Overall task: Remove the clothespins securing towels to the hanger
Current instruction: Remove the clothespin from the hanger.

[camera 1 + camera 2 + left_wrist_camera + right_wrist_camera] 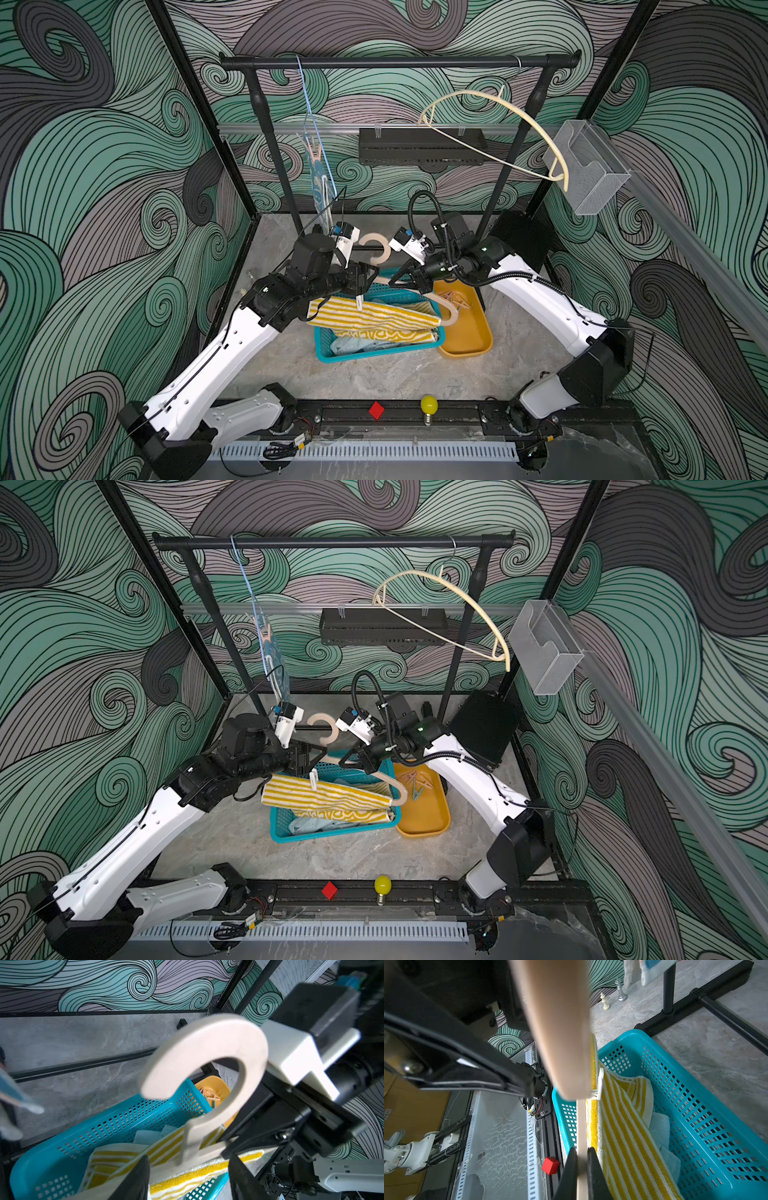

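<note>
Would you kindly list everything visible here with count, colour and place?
basket: 1, teal, centre
wooden hanger: 1, pale wood, above basket
striped towel: 1, yellow-white, on wooden hanger
clothespin: 1, white, pinning striped towel
fluffy towel: 1, pale-blue, in basket
tray: 1, yellow, beside basket
loose clothespins: several, pastel, in tray
rack: 1, black, rear
bunny towel: 1, teal, hanging from rack
cream hanger: 1, cream, on rack
cube: 1, red, front
bulb: 1, yellow, front
left tool: open, beside clothespin
right tool: shut on wooden hanger

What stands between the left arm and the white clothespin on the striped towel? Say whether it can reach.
Probably yes. The left tool, open, sits right beside the white clothespin with nothing between them; the right tool grips the wooden hanger.
</note>
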